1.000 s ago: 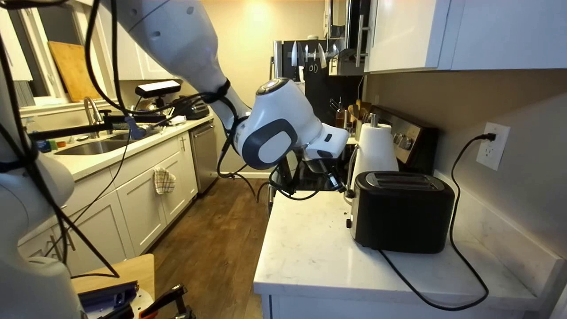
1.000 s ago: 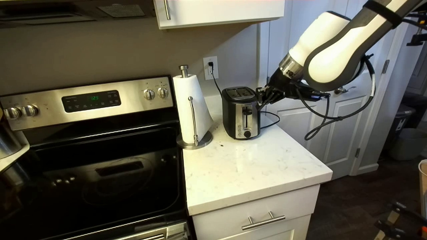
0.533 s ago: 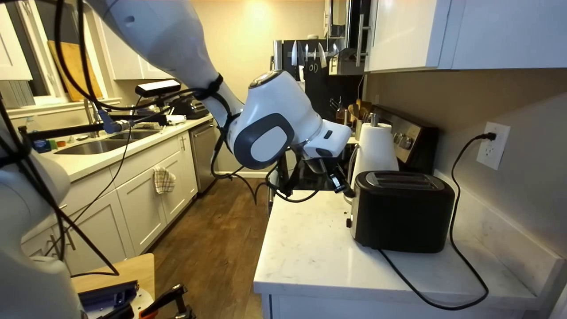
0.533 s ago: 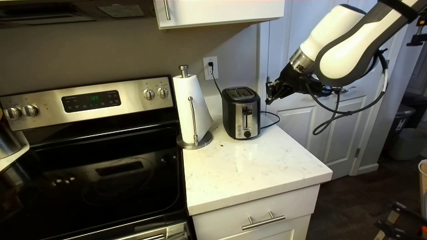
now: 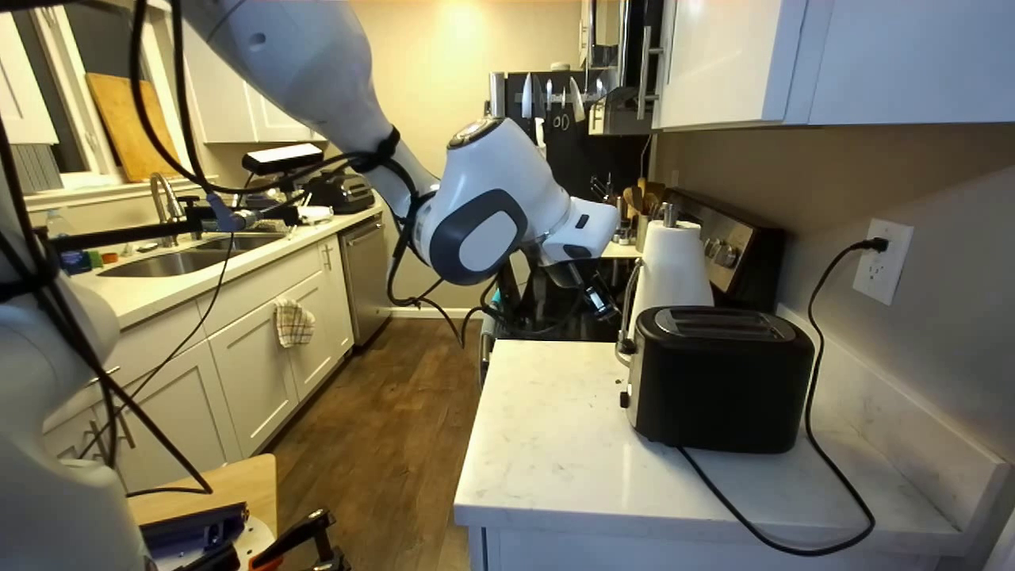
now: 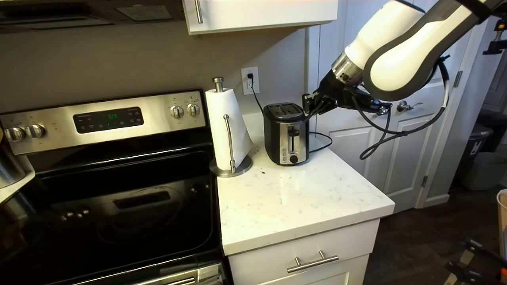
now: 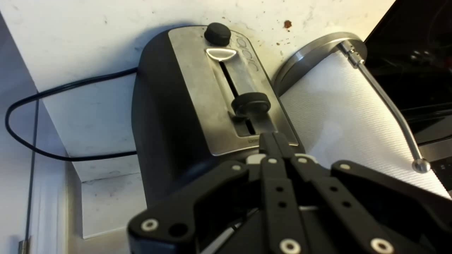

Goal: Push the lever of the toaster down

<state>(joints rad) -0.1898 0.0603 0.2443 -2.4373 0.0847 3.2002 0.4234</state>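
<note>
"Wrist view: what do we list left of the toaster [image 7: 204, 109]?"

"One black cord [image 7: 102, 156], looped, over the white countertop [image 7: 88, 31]."

"And the toaster itself?"

"One, black, boxy, silvery at the narrow end. We find it upright on the countertop in both exterior views."

"Fittings on that end?"

"One round black dial [image 7: 217, 34], at the toaster's foot. One dark slot [image 7: 227, 76], running up the face from near the dial. One lever [image 7: 250, 103], a black tab. In an exterior view we place the lever [image 6: 293, 131] high in the slot, close to the toaster's top, so not yet down."

"Next, one gripper [image 7: 276, 137]. How do we record its jaws?"

"Together, side against side. We see them overlap the toaster's top edge in the wrist view, just past the lever. In an exterior view the fingertips [image 5: 607, 310] stand clear of the toaster's silvery end, near the height of its top."

"And right of the toaster?"

"One white paper towel roll [image 7: 335, 120], near the toaster and apart from it, on one silvery stand [image 7: 310, 53] with a side rod [image 7: 385, 100]. Farthest right of the toaster we count one black cooktop [image 7: 413, 77]."
</note>
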